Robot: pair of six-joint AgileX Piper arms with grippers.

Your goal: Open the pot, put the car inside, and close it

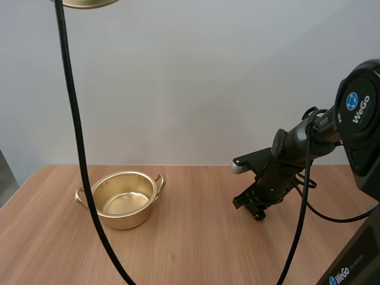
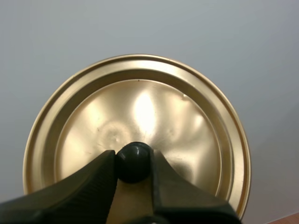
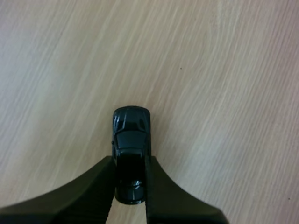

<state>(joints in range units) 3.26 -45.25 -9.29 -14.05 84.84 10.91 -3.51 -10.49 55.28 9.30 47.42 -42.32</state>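
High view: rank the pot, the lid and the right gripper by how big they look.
Largest: pot.
Next: right gripper, close to the pot in size.
Unranked: lid, since the frame edge cuts off all but a sliver of it.

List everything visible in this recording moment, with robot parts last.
gold metal pot with two handles: one, gold, open and empty, on the table's left part.
round gold metal lid: one, gold, raised high above the table.
small black toy car: one, black, on the table's right part.
light wooden table: one, light brown, under the pot.
left gripper: one, black, shut on the lid.
right gripper: one, black, shut on the car.
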